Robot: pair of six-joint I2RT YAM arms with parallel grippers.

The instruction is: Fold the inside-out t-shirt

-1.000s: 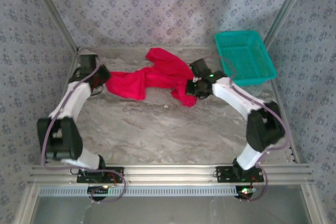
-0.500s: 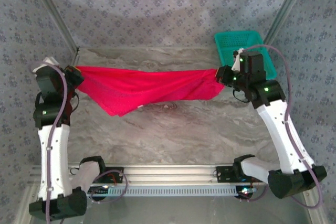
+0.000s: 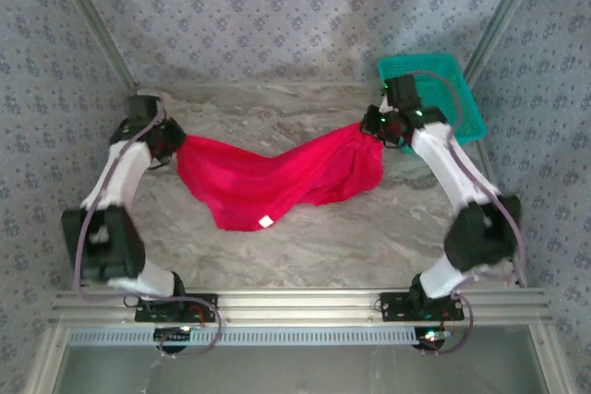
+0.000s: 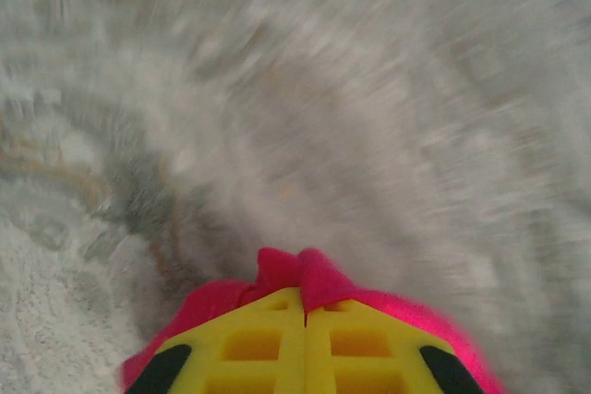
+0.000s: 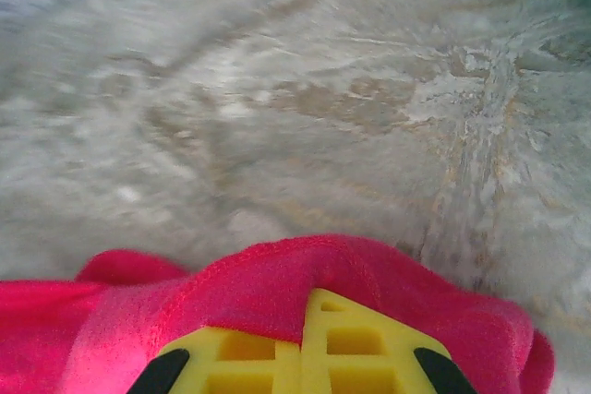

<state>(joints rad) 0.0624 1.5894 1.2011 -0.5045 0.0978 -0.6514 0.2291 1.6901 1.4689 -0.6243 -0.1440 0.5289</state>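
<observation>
While the 2 arms reach across the table, the t-shirt spans between them, sagging in the middle, its white tag at the near edge; the left gripper pinches 1 end, yellow fingers pressed together on red cloth; the right gripper likewise pinches the other end, beside the teal basket.

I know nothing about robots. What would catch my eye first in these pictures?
The bright red t-shirt stands out first. It is strung between the two arms across the middle of the marbled table and sags in the centre. The left gripper pinches one end and the right gripper pinches the other. A small white tag shows at its near edge, and a teal basket sits at the far right corner.
</observation>
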